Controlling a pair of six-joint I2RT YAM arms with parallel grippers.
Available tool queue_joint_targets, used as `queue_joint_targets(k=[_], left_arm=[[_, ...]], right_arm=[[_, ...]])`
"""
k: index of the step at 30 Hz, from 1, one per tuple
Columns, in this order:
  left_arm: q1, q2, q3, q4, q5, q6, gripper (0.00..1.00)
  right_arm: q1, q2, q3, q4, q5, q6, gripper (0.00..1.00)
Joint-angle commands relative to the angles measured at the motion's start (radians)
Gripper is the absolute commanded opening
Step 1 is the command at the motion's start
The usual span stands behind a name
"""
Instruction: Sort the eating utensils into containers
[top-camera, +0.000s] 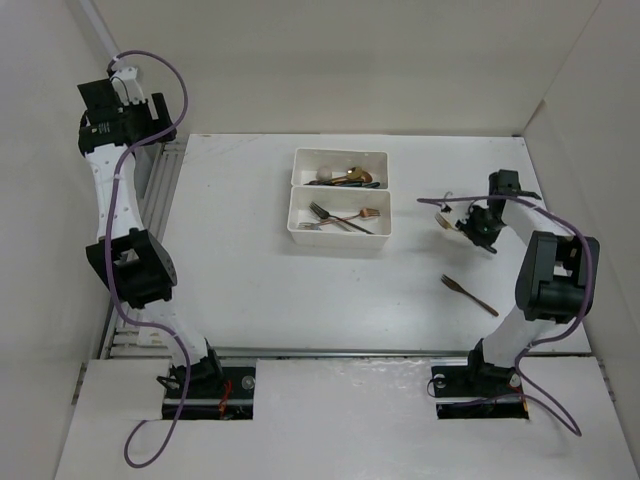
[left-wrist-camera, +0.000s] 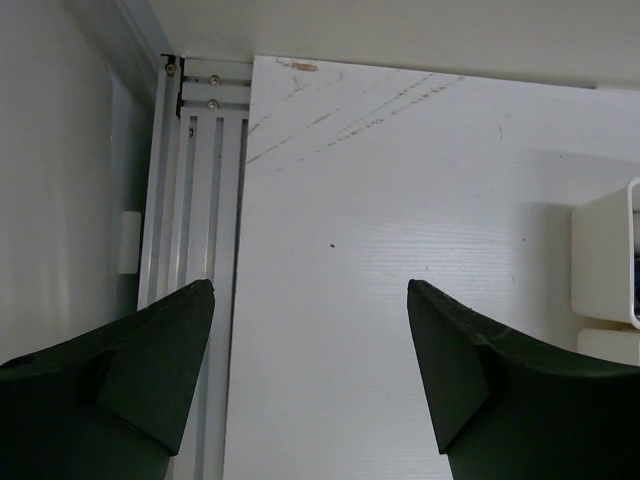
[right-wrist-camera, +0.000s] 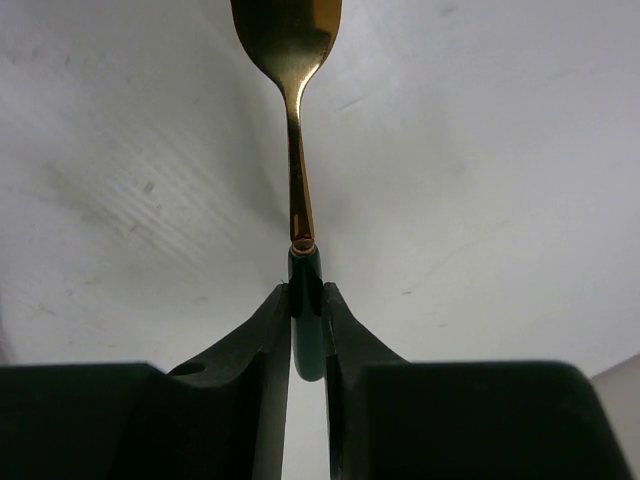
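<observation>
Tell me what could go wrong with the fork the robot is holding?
1. The right gripper pinches the fork by its dark handle, with the rest sticking far out, so it might swing or slip.
2. The trays sit off to the left. If the fork is let go early, it lands on the table.
3. A fork lies nearby and might get bumped.

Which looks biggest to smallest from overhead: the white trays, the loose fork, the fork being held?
1. White trays
2. Loose fork
3. Held fork, though its handle is hidden, so loose versus held fork is unsure.
</observation>
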Motion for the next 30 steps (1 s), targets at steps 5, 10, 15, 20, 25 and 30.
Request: queue_joint_targets(k=[5, 10, 15, 20, 25, 30], left_arm=[[0.001, -0.007, 0.064, 0.019, 0.016, 0.009, 0.76], [0.001, -0.016, 0.064, 0.019, 0.016, 0.009, 0.76], [0.001, -0.035, 0.041, 0.019, 0.027, -0.023, 0.76], [0.001, -0.077, -0.01, 0.019, 0.039, -0.011, 0.76], [0.001, -0.118, -0.033, 0.01, 0.007, 0.021, 0.76], [0.001, -0.147, -0.053, 0.01, -0.004, 0.021, 0.76]], right_arm=[[0.02, -0.04, 0.14, -0.001, -0.139, 0.038, 0.0], [0.171, -0.105, 0.257, 0.019, -0.149, 0.119, 0.0], [0.538, -0.056, 0.437, -0.003, -0.053, 0.128, 0.0], [0.658, 0.065, 0.505, 0.026, -0.044, 0.152, 0.0], [0.692, 0.115, 0.482, 0.082, -0.028, 0.225, 0.21], [0.701, 0.124, 0.51, 0.111, -0.041, 0.263, 1.0]])
